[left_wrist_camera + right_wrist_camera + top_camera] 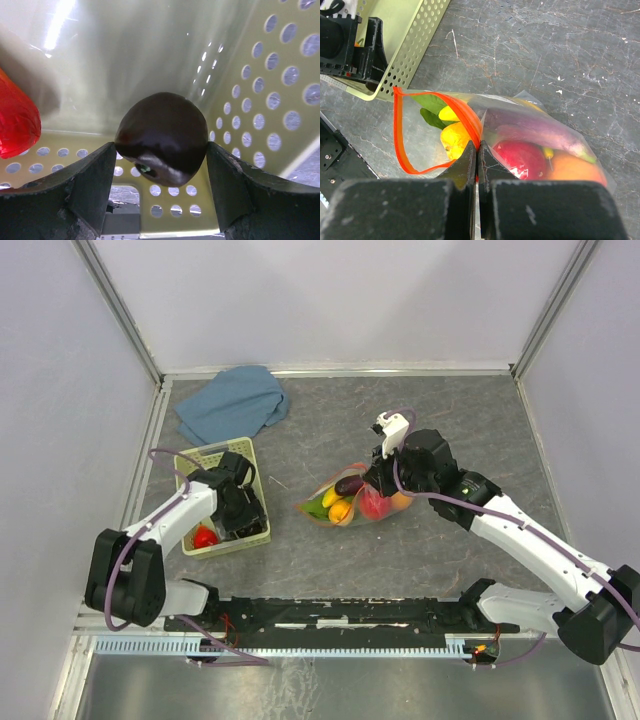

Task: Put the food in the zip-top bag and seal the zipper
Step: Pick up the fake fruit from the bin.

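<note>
While in one basket (260, 100), two foods (162, 137)

You're looking down on a dark grey, marble-veined worktop (330, 560), boxed in by plain pale walls (340, 290) at its far, left and right edges. Silvery metal posts (118, 305) rise from its two far corners. Along the near edge runs a black mounting rail (330, 612), then a brushed-metal ledge (300, 690) catching a soft glare. The light is even and the shadows are faint.
</note>
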Robot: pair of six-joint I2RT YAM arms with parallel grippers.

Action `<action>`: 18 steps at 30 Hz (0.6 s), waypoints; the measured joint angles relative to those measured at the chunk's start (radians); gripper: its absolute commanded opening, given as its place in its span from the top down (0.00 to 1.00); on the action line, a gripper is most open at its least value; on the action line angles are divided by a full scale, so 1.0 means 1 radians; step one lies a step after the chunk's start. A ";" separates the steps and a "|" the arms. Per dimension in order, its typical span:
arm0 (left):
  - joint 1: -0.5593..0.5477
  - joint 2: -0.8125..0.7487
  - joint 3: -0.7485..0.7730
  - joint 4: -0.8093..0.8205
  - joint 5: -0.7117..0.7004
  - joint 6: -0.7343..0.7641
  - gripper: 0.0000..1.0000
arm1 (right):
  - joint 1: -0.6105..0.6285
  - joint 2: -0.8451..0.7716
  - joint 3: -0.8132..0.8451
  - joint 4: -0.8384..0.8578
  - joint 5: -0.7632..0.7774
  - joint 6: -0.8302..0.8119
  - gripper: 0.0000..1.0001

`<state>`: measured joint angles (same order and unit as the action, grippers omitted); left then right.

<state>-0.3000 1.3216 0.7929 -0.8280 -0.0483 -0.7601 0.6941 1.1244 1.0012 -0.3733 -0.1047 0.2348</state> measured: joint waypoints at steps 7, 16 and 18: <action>0.001 0.032 -0.014 0.027 0.004 0.002 0.22 | 0.000 0.000 -0.002 0.003 0.000 0.000 0.98; 0.001 0.034 -0.014 0.054 -0.003 0.003 0.42 | 0.000 0.000 -0.002 0.006 0.000 0.000 0.98; 0.001 0.031 -0.014 0.055 -0.005 0.003 0.45 | 0.000 0.000 -0.002 0.006 0.000 0.000 0.98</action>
<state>-0.2993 1.3521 0.7784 -0.7734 -0.0528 -0.7570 0.6937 1.1244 0.9997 -0.3672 -0.1047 0.2352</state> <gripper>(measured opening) 0.696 0.023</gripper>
